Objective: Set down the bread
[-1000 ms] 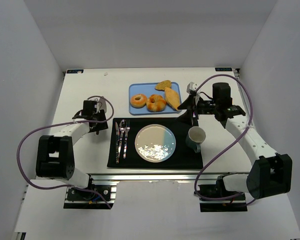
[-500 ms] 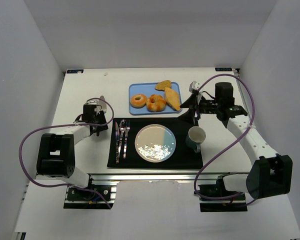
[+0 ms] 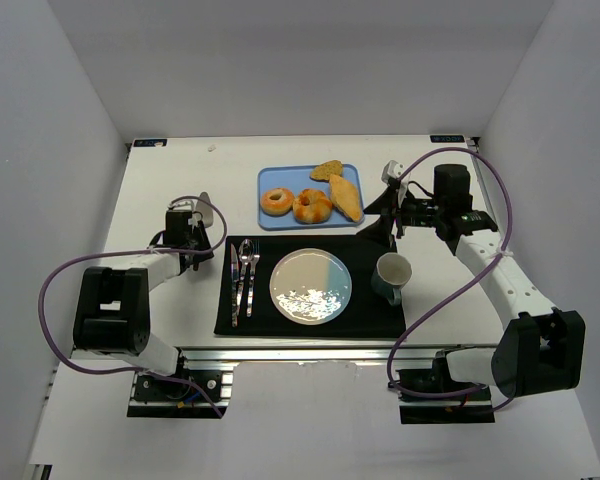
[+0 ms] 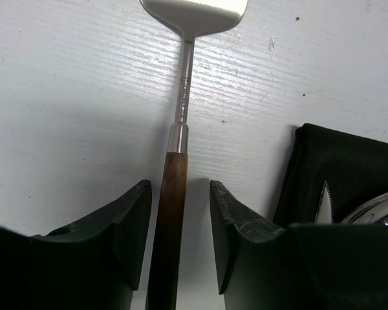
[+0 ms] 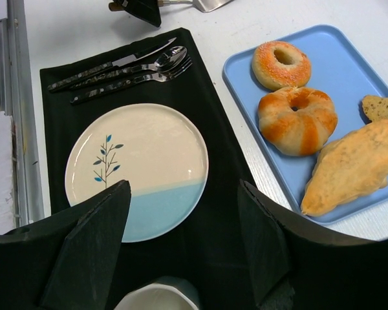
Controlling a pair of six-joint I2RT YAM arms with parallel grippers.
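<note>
The bread, a small glossy golden-orange bagel (image 3: 276, 201) with a centre hole, lies at the left end of the blue tray (image 3: 298, 176). It also shows in the right wrist view (image 5: 281, 64). My right gripper (image 3: 382, 226) is open and empty. It hovers over the black placemat between the plate (image 5: 136, 165) and the tray (image 5: 330, 58), with its jaws (image 5: 183, 188) wide apart. My left gripper (image 3: 194, 230) is open on the table left of the placemat. The wooden handle of a spatula (image 4: 171, 213) lies between its fingers (image 4: 179, 186), with a gap on each side.
A knotted roll (image 5: 297, 119), a flat tan bread slice (image 5: 349, 168) and a small brown piece (image 5: 381, 108) share the tray. Knife, fork and spoon (image 3: 242, 280) lie left of the plate (image 3: 310, 286). A mug (image 3: 391, 276) stands to its right.
My left gripper has lowered a little and partly closed around the spatula's handle. My right gripper has shifted slightly to the right and away.
</note>
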